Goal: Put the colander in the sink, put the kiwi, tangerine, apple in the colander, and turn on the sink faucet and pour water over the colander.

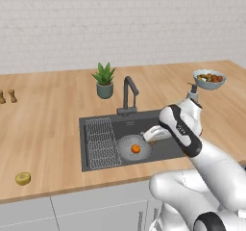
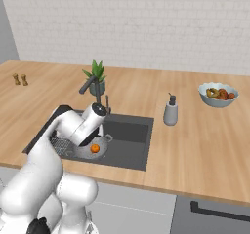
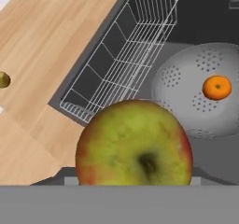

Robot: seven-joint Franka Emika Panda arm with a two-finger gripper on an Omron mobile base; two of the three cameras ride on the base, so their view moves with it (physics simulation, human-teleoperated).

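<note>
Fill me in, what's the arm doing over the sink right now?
The gripper is holding the apple over the sink, beside the colander. The colander already sits in the basin with the tangerine inside it. The kiwi is on the counter to the left of the sink, not yet collected. No water shows at the sink faucet.
</note>
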